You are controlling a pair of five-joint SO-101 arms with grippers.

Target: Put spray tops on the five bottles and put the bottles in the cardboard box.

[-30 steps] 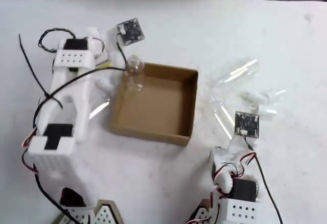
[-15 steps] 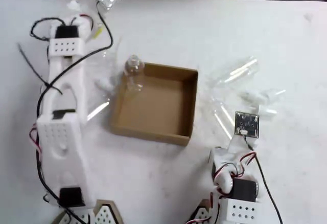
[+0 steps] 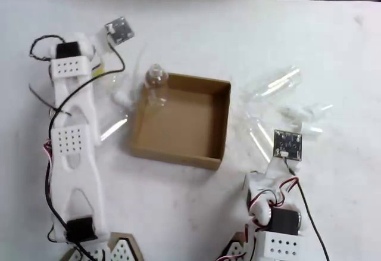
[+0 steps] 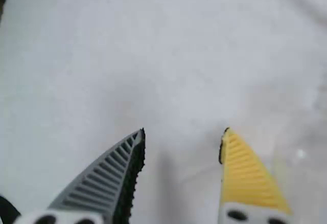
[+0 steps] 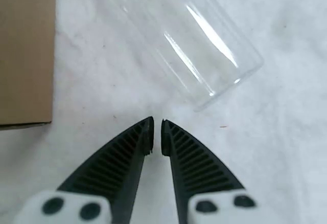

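One brown, square, open-topped cardboard box (image 3: 205, 154) sits in the middle of the white table (image 3: 238, 28). One clear plastic bottle (image 3: 156, 82) stands upright at the box's far corner on the left arm's side; whether its base is inside the wall or just outside it cannot be told. On the right arm's side of the box at least two more clear bottles lie flat, one (image 3: 277, 82) level with the far wall, one (image 3: 257, 131) near the side wall. The faint clear pieces (image 3: 303, 117) beyond them are too washed out to count. A clear glint (image 3: 113, 128) lies just beside the opposite wall.

The left gripper (image 4: 184, 132) has its grey and yellow fingers spread wide over bare table, holding nothing. The white left arm (image 3: 71, 148) stretches alongside the box, apart from it. The right gripper (image 5: 157, 124) has its black fingers a sliver apart, holding nothing. Its tips are just short of a lying bottle, with the box wall near.

Two small camera boards (image 3: 119, 30) (image 3: 287, 143) trail cables.
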